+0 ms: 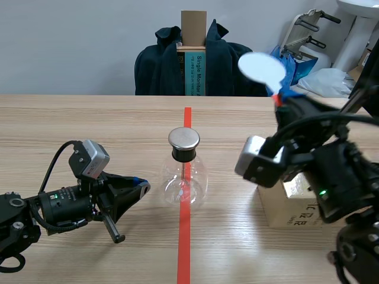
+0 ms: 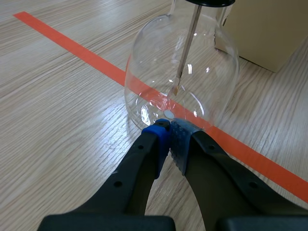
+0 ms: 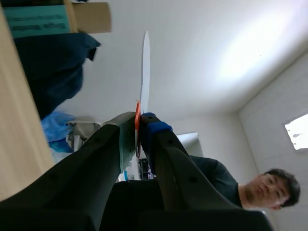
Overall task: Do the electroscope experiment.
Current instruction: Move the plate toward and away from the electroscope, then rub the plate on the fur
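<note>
The electroscope, a clear glass flask [image 1: 185,180] with a black stopper and a metal disc [image 1: 184,138] on top, stands on the red tape line at the table's middle. A thin rod [image 2: 187,45] hangs inside it. My left gripper [image 1: 142,186] hovers low over the table just left of the flask, shut on nothing, its pads [image 2: 169,137] close to the glass. My right gripper [image 1: 283,97] is raised at the right, shut on the orange handle of a pale round paddle [image 1: 262,68] that sticks up; the right wrist view shows the paddle [image 3: 144,67] edge-on.
A cardboard box [image 1: 290,204] sits on the table right of the flask, under my right arm. A chair draped with a dark jacket [image 1: 177,65] stands behind the far table edge. A person [image 3: 264,190] appears behind my right gripper in the right wrist view.
</note>
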